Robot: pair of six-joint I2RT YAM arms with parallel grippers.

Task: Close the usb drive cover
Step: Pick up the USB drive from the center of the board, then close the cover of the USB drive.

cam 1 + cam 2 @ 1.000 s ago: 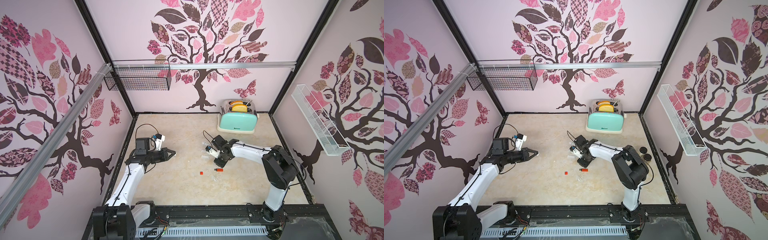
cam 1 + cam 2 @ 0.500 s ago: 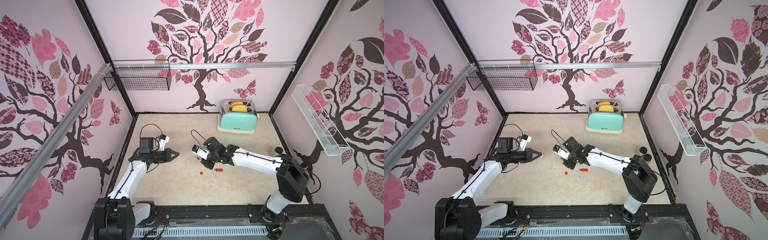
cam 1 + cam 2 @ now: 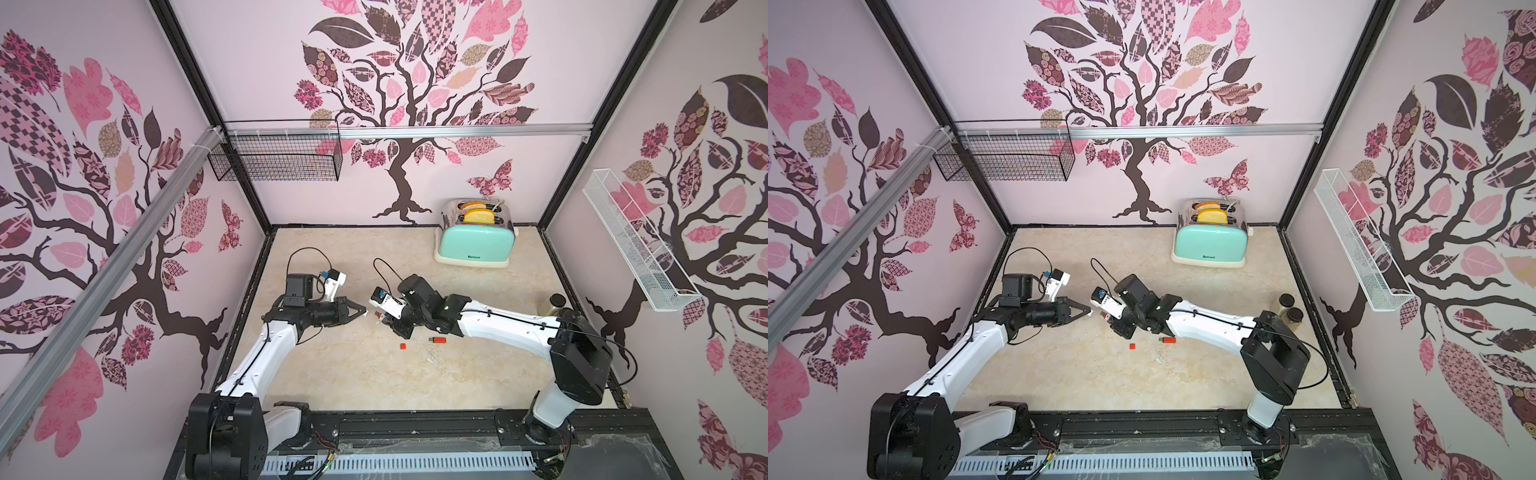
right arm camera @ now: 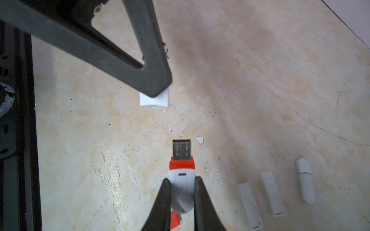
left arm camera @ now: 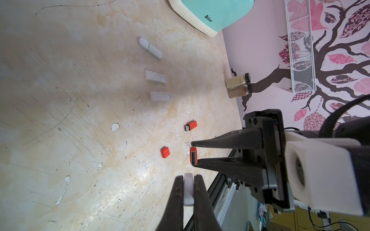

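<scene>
The left gripper (image 5: 188, 178) pinched a white cover (image 5: 188, 192) between its jaws. The right gripper (image 4: 181, 179) clamped the white-and-orange usb drive (image 4: 181, 167) by its body, with its bare metal plug (image 4: 181, 149) aimed towards the left gripper, plug and cover apart. Both hung above the middle of the desk (image 3: 353, 382). Near them on the desk lay a loose red cap (image 3: 402, 345) and a small red drive (image 3: 437, 340). A mint toaster (image 3: 473, 245) stood by the far right corner.
</scene>
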